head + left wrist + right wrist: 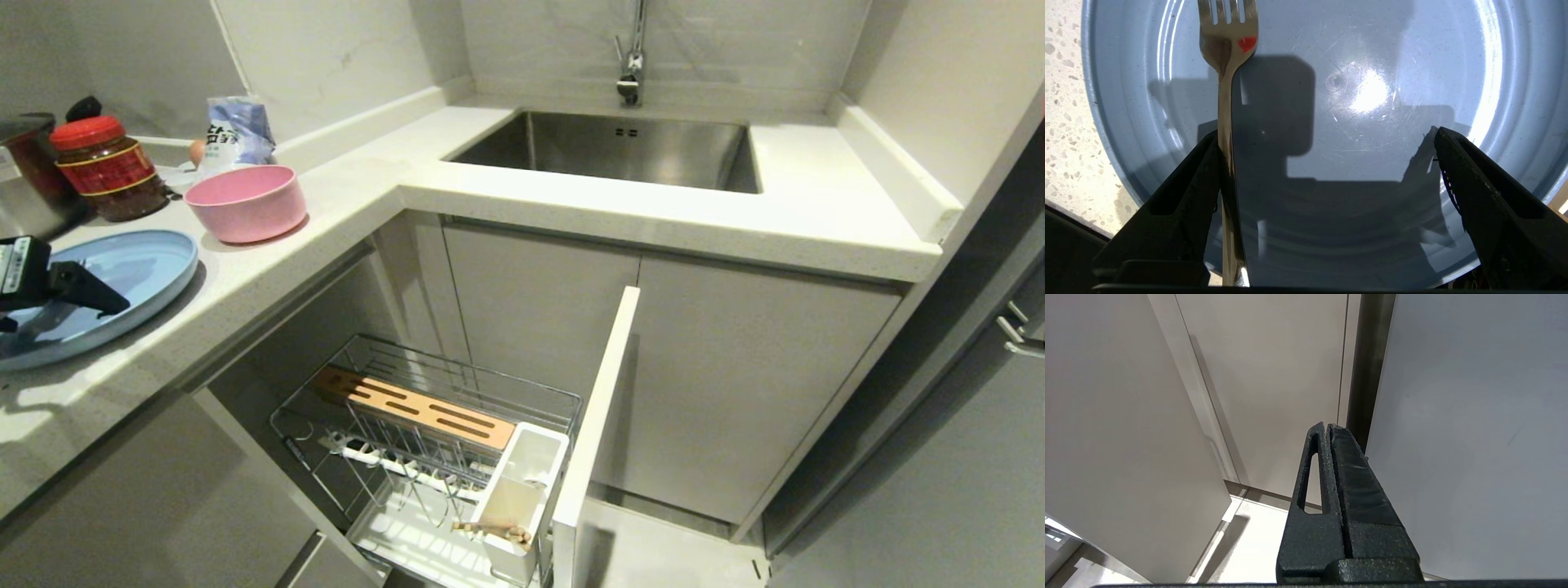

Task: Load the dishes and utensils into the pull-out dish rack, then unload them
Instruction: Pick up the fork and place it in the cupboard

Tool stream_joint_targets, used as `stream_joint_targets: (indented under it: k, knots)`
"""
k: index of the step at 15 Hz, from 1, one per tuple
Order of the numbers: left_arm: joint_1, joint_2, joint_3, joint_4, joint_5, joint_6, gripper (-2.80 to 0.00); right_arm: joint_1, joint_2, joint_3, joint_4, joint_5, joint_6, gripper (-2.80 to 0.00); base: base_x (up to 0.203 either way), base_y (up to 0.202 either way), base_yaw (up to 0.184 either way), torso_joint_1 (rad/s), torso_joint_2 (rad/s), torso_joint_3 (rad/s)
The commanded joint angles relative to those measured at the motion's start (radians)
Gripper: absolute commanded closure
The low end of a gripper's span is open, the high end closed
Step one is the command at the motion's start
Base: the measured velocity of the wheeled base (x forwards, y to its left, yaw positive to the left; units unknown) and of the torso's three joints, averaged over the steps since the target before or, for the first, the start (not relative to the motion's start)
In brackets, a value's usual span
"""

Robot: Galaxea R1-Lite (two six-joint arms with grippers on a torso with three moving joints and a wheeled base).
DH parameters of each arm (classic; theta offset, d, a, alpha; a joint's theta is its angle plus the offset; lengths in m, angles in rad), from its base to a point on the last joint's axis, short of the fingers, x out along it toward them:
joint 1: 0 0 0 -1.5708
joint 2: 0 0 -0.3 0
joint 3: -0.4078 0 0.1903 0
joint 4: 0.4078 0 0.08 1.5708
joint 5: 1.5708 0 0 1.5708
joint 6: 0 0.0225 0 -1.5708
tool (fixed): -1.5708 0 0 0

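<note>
Left end effector (1327, 136) hovers spread wide over the shallow oval light-blue plate (1380, 171) on the table, the slim silver metal fork (1227, 134) against one finger at 9 o'clock, apparently lined up for a pinch. Right end effector (1329, 428) parked, pressed together.

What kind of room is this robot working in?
Most likely a home kitchen: a steel sink with a tap set into a pale countertop, and a pull-out dish rack drawn out from the cabinets below.
</note>
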Motion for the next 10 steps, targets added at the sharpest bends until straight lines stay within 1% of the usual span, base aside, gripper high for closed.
stream_joint_targets:
  k: [1,3,4,10]
  knots:
    - [0.0,-0.002,0.0,0.005,0.002,0.001,-2.8,0.0,-0.001,0.026,-0.001,0.0,0.002,0.0,0.0,0.0,0.0,0.0,0.0,0.0]
    - [0.001,-0.003,0.005,0.004,0.004,0.002,-2.8,0.0,-0.001,0.026,-0.001,0.0,0.0,0.0,0.0,0.0,0.0,0.0,0.0,0.0]
    - [0.001,-0.003,0.006,0.004,0.006,0.002,0.0,0.0,-0.001,0.026,-0.001,0.0,0.001,0.0,0.0,0.0,0.0,0.0,0.0,0.0]
    - [-0.001,-0.005,0.008,0.005,0.013,0.002,0.0,0.0,-0.001,0.026,-0.001,0.0,0.001,0.0,0.0,0.0,0.0,0.0,0.0,0.0]
